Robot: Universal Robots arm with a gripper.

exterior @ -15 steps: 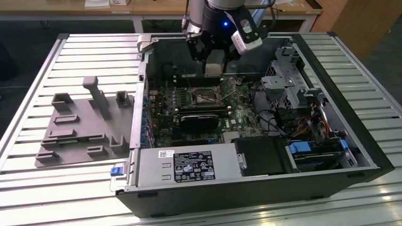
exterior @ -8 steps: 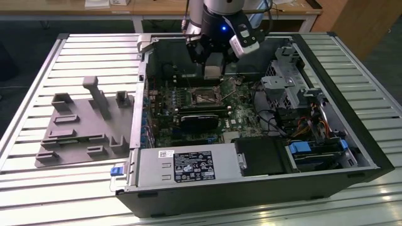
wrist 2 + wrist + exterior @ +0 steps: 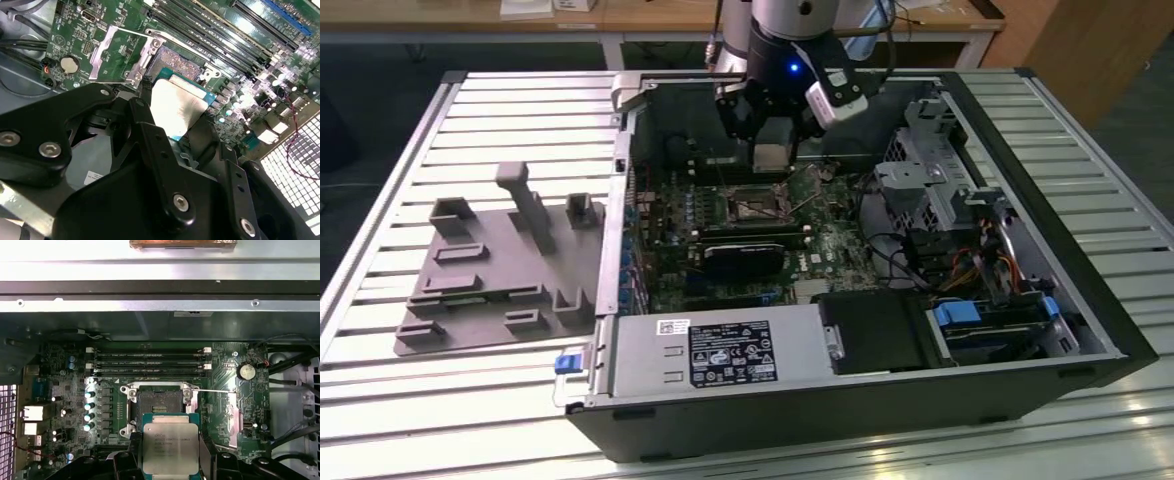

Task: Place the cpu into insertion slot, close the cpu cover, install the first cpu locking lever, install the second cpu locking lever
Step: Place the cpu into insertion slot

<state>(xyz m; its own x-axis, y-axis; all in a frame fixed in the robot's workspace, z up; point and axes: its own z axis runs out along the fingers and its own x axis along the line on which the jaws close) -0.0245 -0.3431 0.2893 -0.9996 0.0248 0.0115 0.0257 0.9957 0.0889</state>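
The cpu (image 3: 170, 446), pinched by its edges in the gripper (image 3: 169, 455), hangs just beside the empty insertion slot (image 3: 159, 403) on the green motherboard (image 3: 227, 365). The cpu cover (image 3: 121, 54) is swung open next to the socket. By this view no step is complete: seating, cover and both locking levers are left.

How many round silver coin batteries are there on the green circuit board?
1. The round silver coin battery sits on the green circuit board, near the open silvery cpu cover. The black gripper holding the pale square cpu hides part of the board.
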